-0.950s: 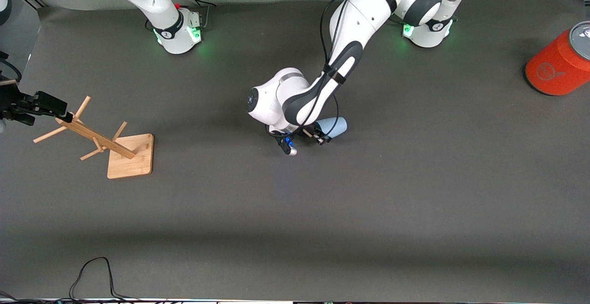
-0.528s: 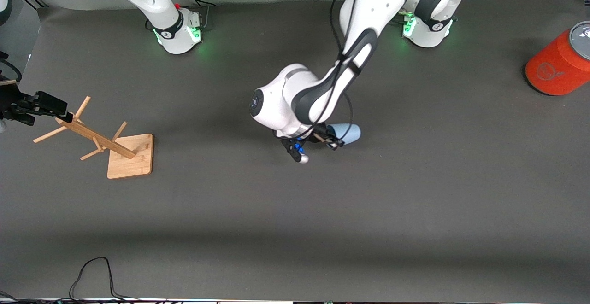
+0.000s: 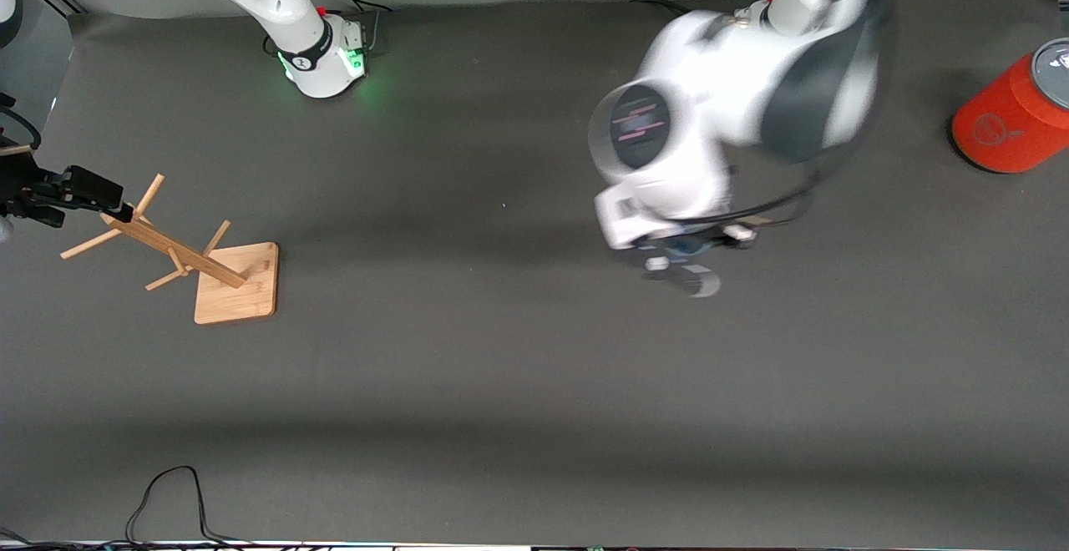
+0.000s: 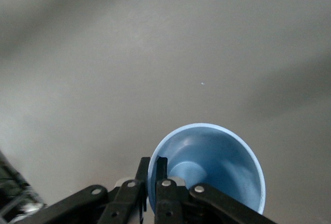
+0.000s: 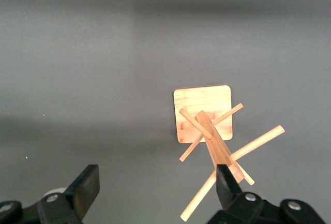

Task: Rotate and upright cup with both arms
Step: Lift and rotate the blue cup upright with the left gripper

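Note:
The pale-blue cup (image 4: 217,157) shows in the left wrist view with its open mouth toward the camera, above the bare mat. My left gripper (image 4: 153,164) is shut on its rim, one finger inside the cup and one outside. In the front view the left gripper (image 3: 683,257) is blurred in the air over the middle of the table, toward the left arm's end, and the wrist hides the cup. My right gripper (image 5: 155,182) is open and empty, waiting over the top of the wooden rack (image 5: 207,125) at the right arm's end (image 3: 79,188).
The wooden rack (image 3: 192,263) stands on its square base with pegs sticking out. A big orange grey-lidded cylinder (image 3: 1010,113) lies at the left arm's end. A black cable (image 3: 167,492) lies near the table's front edge.
The left arm has lifted and swung toward its own end of the table with the cup in its gripper. The right arm has not moved.

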Robot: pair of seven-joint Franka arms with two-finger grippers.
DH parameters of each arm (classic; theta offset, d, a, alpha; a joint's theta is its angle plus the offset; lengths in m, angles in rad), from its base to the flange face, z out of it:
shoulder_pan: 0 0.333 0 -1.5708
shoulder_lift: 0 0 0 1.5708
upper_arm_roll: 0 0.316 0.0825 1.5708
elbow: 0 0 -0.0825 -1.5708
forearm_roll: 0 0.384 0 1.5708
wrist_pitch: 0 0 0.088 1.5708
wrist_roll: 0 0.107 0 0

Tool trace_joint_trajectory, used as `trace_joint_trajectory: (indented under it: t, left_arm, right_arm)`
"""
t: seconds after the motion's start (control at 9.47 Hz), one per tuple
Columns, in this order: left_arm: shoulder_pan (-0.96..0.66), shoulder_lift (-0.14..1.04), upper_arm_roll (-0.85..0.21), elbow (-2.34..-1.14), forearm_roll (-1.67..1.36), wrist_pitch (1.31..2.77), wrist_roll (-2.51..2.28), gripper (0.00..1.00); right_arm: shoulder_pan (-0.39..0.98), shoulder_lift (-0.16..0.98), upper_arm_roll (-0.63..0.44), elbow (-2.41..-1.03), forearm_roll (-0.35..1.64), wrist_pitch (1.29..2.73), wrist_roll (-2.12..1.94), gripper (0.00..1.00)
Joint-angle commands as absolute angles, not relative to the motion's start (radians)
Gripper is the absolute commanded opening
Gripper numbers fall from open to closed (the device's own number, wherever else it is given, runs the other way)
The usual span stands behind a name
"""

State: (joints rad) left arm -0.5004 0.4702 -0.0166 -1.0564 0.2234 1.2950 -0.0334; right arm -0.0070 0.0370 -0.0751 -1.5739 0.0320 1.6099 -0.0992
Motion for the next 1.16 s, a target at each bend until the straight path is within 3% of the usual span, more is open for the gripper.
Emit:
trace_joint_trajectory:
  t: [0.0,0.21,0.32,0.84,1.06]
  left_arm:
    - [-0.436,0.295,-0.026,-1.312,0.109,1.432,-0.058,0.00]
    - [-0.420,0.201,-0.026,-1.579,0.043,1.710,-0.134,0.00]
    - [-0.432,0.216,-0.026,-1.653,0.038,1.835,-0.187,0.00]
    - [-0.586,0.539,-0.037,-1.678,0.038,2.326,-0.666,0.00]
    - [-0.630,0.612,-0.037,-1.678,0.041,2.440,-0.763,0.00]
  right_arm:
    - [-0.003,0.034,-0.078,-1.577,0.031,1.609,-0.091,1.00]
    - [-0.003,0.034,-0.078,-1.578,0.031,1.611,-0.091,1.00]
    - [-0.003,0.034,-0.078,-1.577,0.031,1.614,-0.091,1.00]
    - [-0.003,0.034,-0.078,-1.575,0.032,1.647,-0.089,1.00]
    - [-0.006,0.029,-0.081,-1.577,0.032,1.652,-0.089,1.00]
